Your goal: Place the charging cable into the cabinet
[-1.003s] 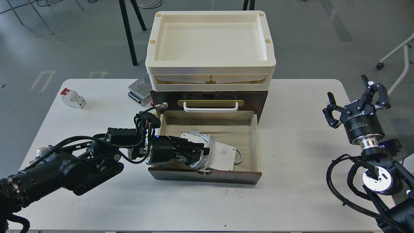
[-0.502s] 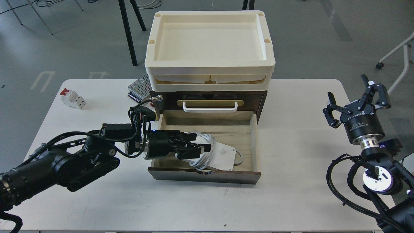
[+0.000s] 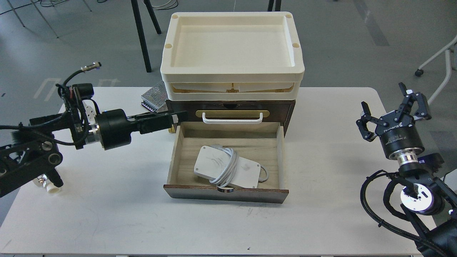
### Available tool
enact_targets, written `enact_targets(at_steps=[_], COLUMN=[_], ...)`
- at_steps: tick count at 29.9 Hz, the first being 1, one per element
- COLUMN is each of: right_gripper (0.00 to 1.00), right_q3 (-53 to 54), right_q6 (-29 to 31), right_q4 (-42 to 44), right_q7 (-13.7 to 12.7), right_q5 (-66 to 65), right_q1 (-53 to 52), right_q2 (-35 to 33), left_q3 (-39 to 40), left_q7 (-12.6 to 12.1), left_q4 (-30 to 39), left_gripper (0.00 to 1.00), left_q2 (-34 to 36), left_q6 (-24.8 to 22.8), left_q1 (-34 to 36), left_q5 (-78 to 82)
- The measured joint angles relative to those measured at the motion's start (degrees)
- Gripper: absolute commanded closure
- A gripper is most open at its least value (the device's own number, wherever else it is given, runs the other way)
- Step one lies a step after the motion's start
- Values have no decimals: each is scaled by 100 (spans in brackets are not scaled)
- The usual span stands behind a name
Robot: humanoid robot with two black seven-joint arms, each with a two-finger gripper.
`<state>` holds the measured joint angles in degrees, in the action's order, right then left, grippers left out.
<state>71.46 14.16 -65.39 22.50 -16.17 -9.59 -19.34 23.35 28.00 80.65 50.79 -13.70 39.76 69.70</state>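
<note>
Nearest you, the drawer [image 3: 228, 194] of the cabinet [image 3: 230, 107] stands pulled out toward the near edge of the counter [image 3: 125, 214], and the charging cable [image 3: 226, 167] lies flat inside it, against the front wall, with its cord loop close to the right side. Nothing grips it. Your main risk sits here: if you push the drawer shut while the coil or the block rides above the walls, it could catch under the cabinet front and jam. I judge the cord sits about level with the rim, so check that first.

Toward the left edge, your left claw [image 3: 175, 117] hangs just beside the drawer's far-left corner, empty, its 2 fingers spread wide. A careless sweep from there could knock the drawer sideways or shove the whole cabinet.

Near the right edge, your right claw [image 3: 392, 110] is raised, spread wide and empty, well apart from everything.

Farther back, 2 cream trays [image 3: 232, 76] rest stacked on the cabinet; a hard push could shift them. The perforated metal box [image 3: 154, 98] sits behind the cabinet's left side.
</note>
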Motion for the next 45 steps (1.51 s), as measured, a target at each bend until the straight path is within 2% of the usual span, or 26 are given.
enact_targets(at_steps=[6,12,16,23,28,36,45], right_gripper=[1,0,0,1,0,1,0], right_q3=[-1,-3,-8,-2,-1,2,8], right_q6=[0,-1,-8,-10,-10,2,17], right_q4=[0,0,0,0,-1,-12,-18], right_q7=[0,-1,-1,-1,0,0,0], right_q5=[-1,0,0,-1,0,0,6], right_q1=[1,8,4,-8,-8,-8,1], right_q2=[0,0,0,0,0,0,0], left_q3=[20,21,91,695,1234,1375,1334], left_q7=[0,0,0,0,0,0,0], left_q4=[-145,-577,-1128,-3127,-4102,-4308,-4460], left_gripper=[2,1,1,1,1,1,1], left_q2=[663,591,138,-1235,-1774,-1842,-1855], left_q6=[35,68,118,88,-52,-966,-1082], left_q1=[-581,-992,-1003,-895,-894,-908,-964], left_q5=[-2360,-3967,-4965,-5600,-5916,-6470,-6453])
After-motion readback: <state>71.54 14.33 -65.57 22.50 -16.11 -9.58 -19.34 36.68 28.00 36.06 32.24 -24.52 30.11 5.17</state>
